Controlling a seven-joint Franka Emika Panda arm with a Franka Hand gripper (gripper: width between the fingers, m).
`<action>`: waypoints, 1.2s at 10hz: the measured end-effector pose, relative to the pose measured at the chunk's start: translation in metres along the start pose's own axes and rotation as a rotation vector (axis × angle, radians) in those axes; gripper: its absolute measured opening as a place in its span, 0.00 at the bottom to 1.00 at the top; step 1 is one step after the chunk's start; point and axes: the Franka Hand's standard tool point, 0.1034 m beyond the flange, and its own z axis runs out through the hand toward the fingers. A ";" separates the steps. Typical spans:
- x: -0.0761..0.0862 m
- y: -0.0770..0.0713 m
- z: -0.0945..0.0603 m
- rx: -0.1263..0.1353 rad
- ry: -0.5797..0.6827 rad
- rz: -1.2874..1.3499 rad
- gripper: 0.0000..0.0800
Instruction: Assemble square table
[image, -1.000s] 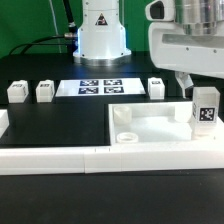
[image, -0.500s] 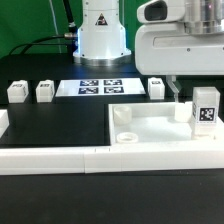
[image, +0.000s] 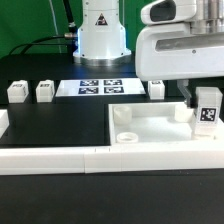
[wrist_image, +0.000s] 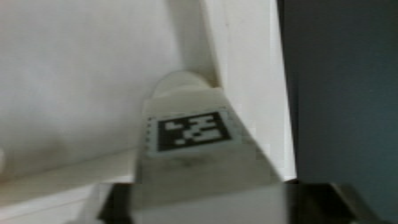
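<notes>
The white square table top (image: 150, 128) lies at the front of the exterior view, right of centre, with round sockets (image: 122, 116) on its left side. A white tagged leg (image: 207, 110) stands upright in its front right corner. My gripper (image: 200, 104) comes down over this leg, one dark finger (image: 188, 100) at its left side. In the wrist view the leg (wrist_image: 192, 150) fills the gap between my gripper's (wrist_image: 217, 206) two dark fingers, beside the top's raised rim (wrist_image: 240, 60). Three more legs (image: 17, 91) (image: 45, 91) (image: 157, 88) stand behind.
The marker board (image: 100, 86) lies at the back centre before the robot base (image: 100, 35). A long low white border rail (image: 60, 158) runs along the front. Another white piece (image: 3, 122) shows at the exterior view's left edge.
The hand has turned almost in place, and its finger now sits close beside the leg. The leg itself has barely moved.
</notes>
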 end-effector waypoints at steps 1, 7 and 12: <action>0.000 0.003 0.001 0.000 -0.002 0.085 0.37; 0.000 0.010 0.002 0.074 0.004 0.936 0.37; -0.002 0.012 0.002 0.091 -0.012 0.778 0.64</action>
